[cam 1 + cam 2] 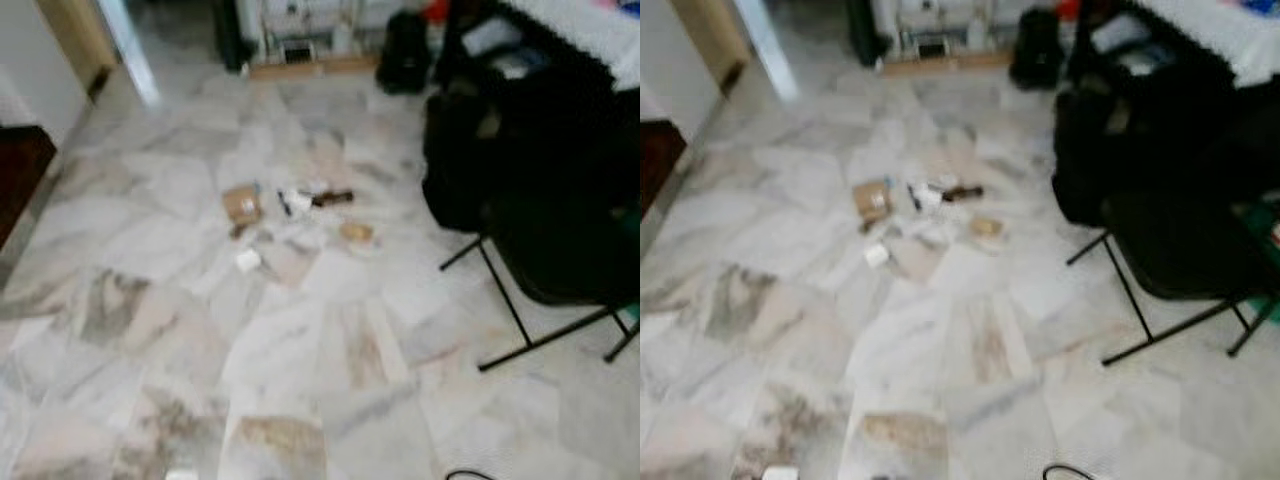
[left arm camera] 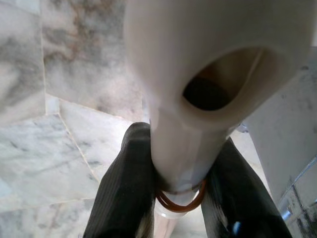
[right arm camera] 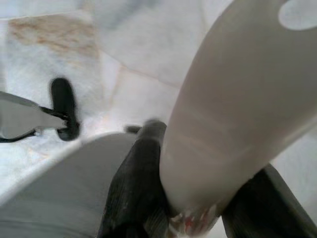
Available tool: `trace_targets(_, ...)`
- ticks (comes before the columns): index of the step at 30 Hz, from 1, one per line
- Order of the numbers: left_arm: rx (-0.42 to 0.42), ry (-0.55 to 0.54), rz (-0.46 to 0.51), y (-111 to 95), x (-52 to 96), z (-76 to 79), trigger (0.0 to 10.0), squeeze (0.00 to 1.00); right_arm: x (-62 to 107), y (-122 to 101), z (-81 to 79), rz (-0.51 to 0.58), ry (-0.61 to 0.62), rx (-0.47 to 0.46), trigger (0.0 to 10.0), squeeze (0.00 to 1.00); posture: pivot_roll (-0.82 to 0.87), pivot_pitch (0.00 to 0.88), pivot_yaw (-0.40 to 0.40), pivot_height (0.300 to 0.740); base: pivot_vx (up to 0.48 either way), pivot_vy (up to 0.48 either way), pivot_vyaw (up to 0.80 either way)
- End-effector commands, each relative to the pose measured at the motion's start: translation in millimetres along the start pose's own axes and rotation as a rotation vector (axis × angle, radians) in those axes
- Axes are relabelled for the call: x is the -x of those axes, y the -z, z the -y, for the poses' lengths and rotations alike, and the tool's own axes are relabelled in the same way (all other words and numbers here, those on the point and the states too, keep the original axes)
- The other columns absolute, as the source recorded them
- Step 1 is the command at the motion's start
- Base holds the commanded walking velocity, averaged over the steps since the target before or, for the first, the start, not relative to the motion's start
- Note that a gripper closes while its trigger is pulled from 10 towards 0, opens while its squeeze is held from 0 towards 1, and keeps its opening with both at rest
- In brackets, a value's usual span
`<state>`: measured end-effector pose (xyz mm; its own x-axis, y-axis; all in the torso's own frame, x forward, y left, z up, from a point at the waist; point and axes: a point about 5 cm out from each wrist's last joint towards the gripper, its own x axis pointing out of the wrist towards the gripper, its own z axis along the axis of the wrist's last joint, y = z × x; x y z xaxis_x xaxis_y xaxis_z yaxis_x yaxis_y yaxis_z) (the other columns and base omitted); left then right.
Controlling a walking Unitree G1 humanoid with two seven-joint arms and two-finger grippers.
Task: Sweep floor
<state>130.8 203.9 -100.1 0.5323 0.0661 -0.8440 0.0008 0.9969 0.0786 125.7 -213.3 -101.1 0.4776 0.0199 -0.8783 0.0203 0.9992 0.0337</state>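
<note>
Brown and white scraps of litter [image 1: 290,215] lie in a loose cluster on the marble floor [image 1: 330,400], well ahead of both grippers and a little toward the left arm's side. I count about five pieces, though the blur keeps me from being sure: a brown cardboard scrap [image 1: 241,205], a white crumpled bit [image 1: 295,200], a dark stick-like piece [image 1: 332,198] lying crosswise, a tan lump [image 1: 356,232] and a small white scrap [image 1: 247,261] nearest the robot.

Down at the wrists, each gripper is clamped on a pale plastic handle. The left gripper [image 2: 179,198] has its two black fingers [image 2: 126,188] pressed against a cream handle [image 2: 198,99] with a hanging hole and an orange ring at its neck. The right gripper [image 3: 195,208] squeezes a second cream handle [image 3: 233,109] the same way. So two handles, one per arm; which is broom and which is dustpan I cannot tell.

Off to the right of the litter stands one black folding chair [image 1: 560,230] draped in dark cloth, and I reckon its legs are what the sweep must keep clear of.
</note>
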Motion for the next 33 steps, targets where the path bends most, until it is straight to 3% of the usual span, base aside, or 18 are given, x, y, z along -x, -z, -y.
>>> trace_targets(1, 0.021, 0.051, -0.035, 9.6, 1.2, 15.4, 10.0, 0.0, 3.2, 10.4, 4.1, -0.016, 0.008, -0.009, 10.0, 0.0, 0.03, 0.155, -0.018, 0.74, 0.27, 0.0, 0.46)
trace_targets(33, -0.001, 0.06, -0.044, 10.5, 1.3, 15.5, 10.0, 0.0, 3.6, 12.1, 3.8, -0.017, 0.012, -0.014, 10.0, 0.0, 0.02, 0.145, -0.008, 0.74, 0.269, 0.0, 0.55)
